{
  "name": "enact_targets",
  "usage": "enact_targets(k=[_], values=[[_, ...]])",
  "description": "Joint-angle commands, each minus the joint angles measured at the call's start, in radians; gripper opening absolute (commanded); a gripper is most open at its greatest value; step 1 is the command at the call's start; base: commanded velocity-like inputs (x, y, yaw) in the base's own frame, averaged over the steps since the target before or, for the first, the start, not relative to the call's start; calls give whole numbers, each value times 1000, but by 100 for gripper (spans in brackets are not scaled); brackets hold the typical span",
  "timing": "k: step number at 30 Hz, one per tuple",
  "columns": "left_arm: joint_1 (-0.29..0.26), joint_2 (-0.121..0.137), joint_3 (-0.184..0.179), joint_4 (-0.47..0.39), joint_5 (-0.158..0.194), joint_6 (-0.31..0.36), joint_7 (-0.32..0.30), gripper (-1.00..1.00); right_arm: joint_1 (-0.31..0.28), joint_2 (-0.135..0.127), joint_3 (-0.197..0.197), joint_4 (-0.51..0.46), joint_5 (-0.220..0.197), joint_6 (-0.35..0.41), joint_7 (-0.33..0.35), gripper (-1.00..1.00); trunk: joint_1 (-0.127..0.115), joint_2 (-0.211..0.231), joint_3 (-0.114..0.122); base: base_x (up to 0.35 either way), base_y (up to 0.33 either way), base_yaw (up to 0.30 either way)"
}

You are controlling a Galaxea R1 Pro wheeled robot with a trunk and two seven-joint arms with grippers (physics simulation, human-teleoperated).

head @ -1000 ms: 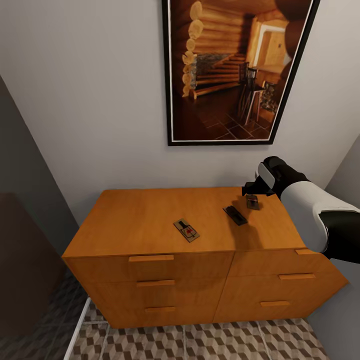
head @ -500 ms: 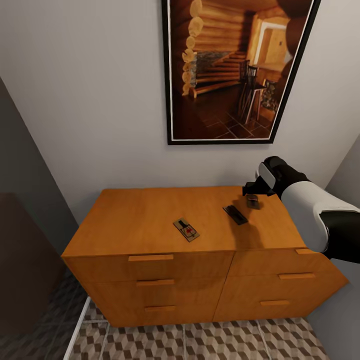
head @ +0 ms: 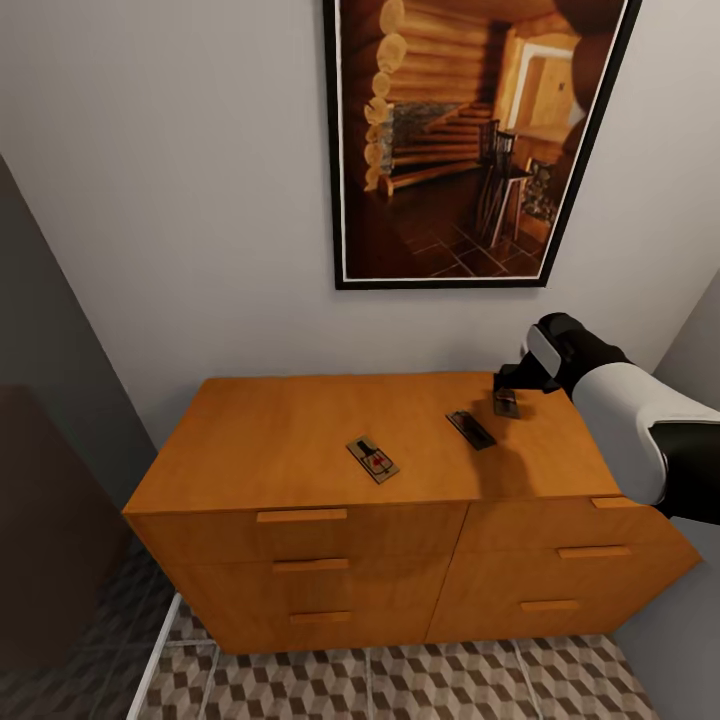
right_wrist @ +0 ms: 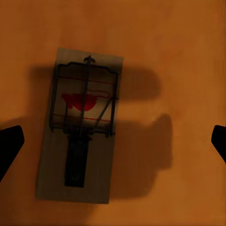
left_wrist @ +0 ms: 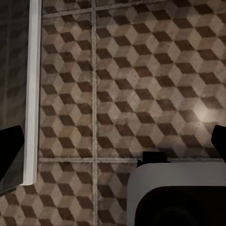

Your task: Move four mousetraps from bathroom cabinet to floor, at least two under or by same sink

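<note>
Three mousetraps lie on the flat top of the cabinet [head: 300, 440], which stands against the wall on the bathroom floor [head: 400, 685]. My right arm reaches over the far right part of the top. My right gripper [head: 512, 385] hangs just above the far right mousetrap [head: 506, 403], its fingers wide apart and not touching it. A second mousetrap [head: 470, 430] lies near it to the left, a third mousetrap [head: 372, 460] near the middle front. My left gripper [left_wrist: 113, 150], also spread open, points down at the tiles.
</note>
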State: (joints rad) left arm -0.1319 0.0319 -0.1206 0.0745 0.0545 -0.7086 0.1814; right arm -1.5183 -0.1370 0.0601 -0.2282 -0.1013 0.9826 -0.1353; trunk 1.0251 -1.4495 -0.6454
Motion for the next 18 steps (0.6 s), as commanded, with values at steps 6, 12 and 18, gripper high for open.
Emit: enact_targets(k=[6, 12, 18], values=[[-2, -1, -9, 4, 5, -5, 3, 100, 0, -4, 6, 0, -12, 4, -6, 100, 0, 0, -1, 0, 0, 0], [-2, -1, -9, 4, 5, -6, 3, 100, 0, -4, 5, 1, -13, 4, -6, 100, 0, 0, -1, 0, 0, 0], [-2, -1, -9, 4, 5, -6, 3, 100, 0, -2, 4, 1, -14, 3, -5, 100, 0, 0, -1, 0, 0, 0]])
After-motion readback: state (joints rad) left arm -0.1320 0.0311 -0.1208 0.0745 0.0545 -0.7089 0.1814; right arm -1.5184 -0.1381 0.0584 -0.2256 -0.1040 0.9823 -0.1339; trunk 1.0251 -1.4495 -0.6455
